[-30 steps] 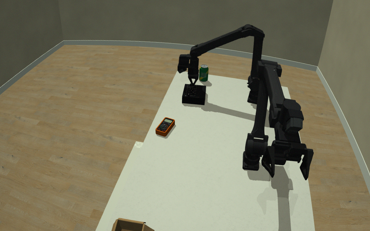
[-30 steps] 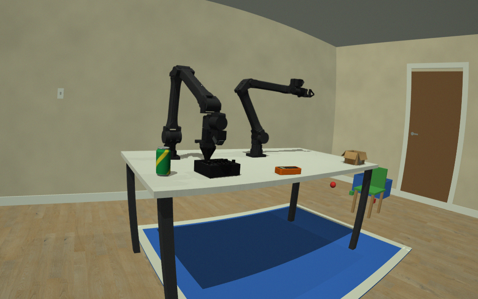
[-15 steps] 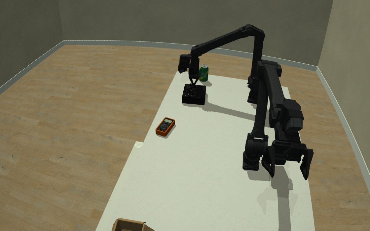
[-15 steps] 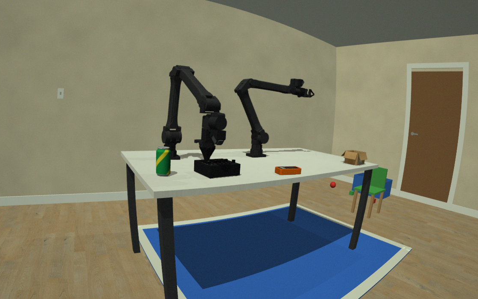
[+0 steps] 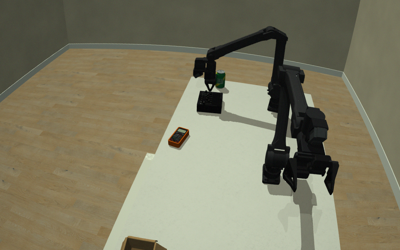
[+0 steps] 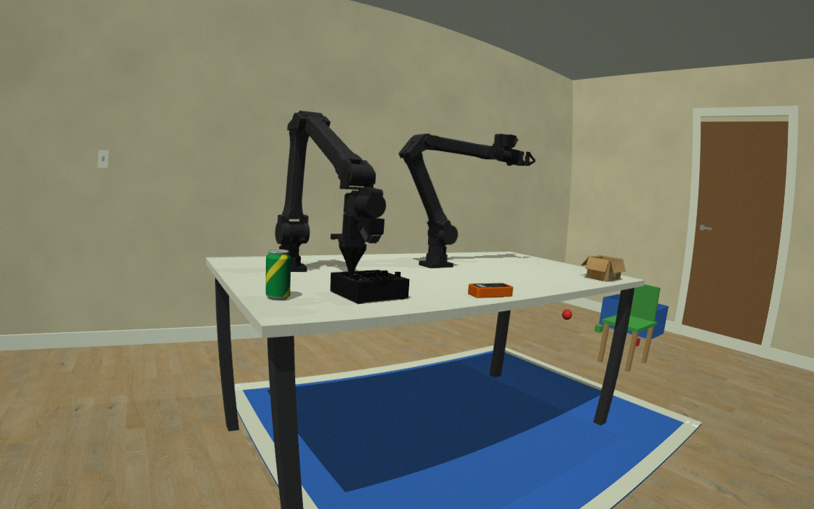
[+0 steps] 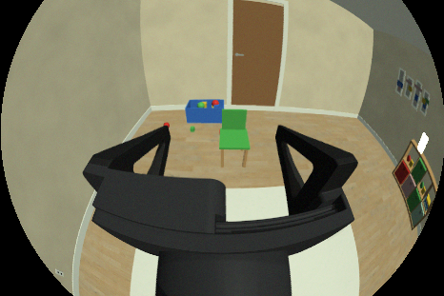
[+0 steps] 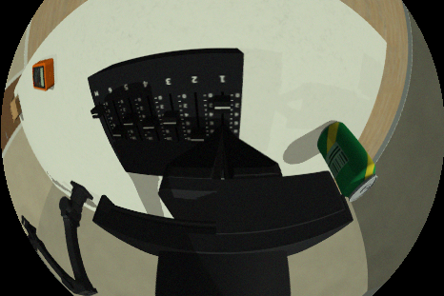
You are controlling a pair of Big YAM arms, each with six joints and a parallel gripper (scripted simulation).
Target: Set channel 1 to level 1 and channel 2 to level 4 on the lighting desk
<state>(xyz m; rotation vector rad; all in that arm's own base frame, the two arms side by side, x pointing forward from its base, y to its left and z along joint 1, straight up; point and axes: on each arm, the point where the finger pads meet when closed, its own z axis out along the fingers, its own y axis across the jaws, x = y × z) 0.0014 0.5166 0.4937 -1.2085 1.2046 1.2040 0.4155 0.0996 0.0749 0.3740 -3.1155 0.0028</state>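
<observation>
The black lighting desk (image 5: pixel 210 101) lies near the table's far end; it also shows in the exterior view (image 6: pixel 369 285) and in the right wrist view (image 8: pixel 168 110), with a row of several faders. My right gripper (image 5: pixel 208 88) points straight down and is shut, its tip just above the desk's end nearest the can. In the right wrist view the closed tip (image 8: pixel 220 138) stands in line with the channel 1 fader, close below its cap (image 8: pixel 222 108); I cannot tell if they touch. The channel 2 cap (image 8: pixel 197 140) sits lower in its slot. My left gripper (image 5: pixel 311 177) (image 6: pixel 527 156) is open and empty, held high in the air.
A green can (image 5: pixel 220 79) stands upright just behind the desk, close to the right gripper. An orange multimeter (image 5: pixel 178 136) lies near the table's long edge. A small cardboard box (image 5: pixel 142 243) sits at the table's near corner.
</observation>
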